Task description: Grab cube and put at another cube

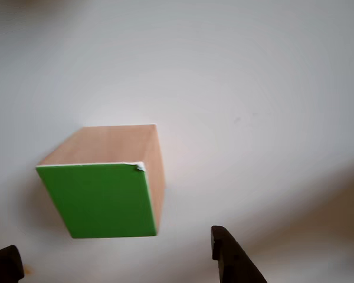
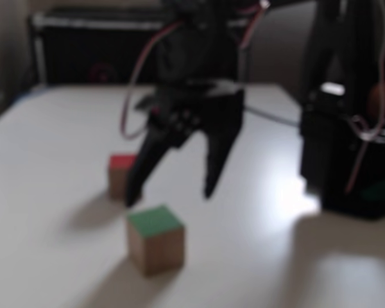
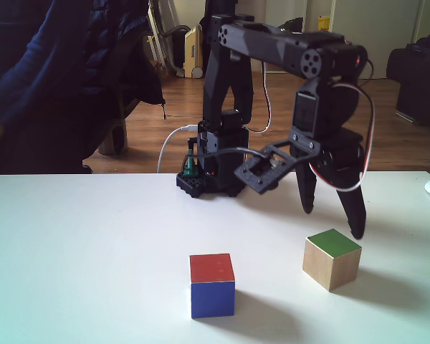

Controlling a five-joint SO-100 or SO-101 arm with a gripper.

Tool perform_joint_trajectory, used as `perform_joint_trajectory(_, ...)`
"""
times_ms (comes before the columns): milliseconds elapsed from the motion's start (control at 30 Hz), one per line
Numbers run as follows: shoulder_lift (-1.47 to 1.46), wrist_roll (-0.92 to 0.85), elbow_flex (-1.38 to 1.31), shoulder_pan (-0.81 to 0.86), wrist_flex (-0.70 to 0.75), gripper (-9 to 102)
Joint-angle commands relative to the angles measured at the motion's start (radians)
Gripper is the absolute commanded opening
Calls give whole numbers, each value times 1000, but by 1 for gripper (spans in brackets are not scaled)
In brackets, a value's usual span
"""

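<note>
One wood cube [image 3: 332,259] sits flat on the white table [image 3: 86,272], green face up, no long axis, near one red-topped cube [image 3: 212,284]. Gripper [image 3: 332,222] hangs just above it, jaws spread wide, empty

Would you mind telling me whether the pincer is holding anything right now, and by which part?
Nothing is held. The pincer hangs open above the table, just behind the cube, touching neither it nor another cube.
</note>
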Motion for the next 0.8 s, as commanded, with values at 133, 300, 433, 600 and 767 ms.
perform_joint_trajectory(133,-101,-40,-150,-5,-6,49)
perform_joint_trajectory(300,-173,-81,-195,3,0,49)
perform_joint_trajectory(433,-213,-104,-201,14,-6,49)
perform_joint_trajectory(600,-239,-126,-201,29,-12,49)
perform_joint_trajectory(767,-282,-137,-209,49,-25,48)
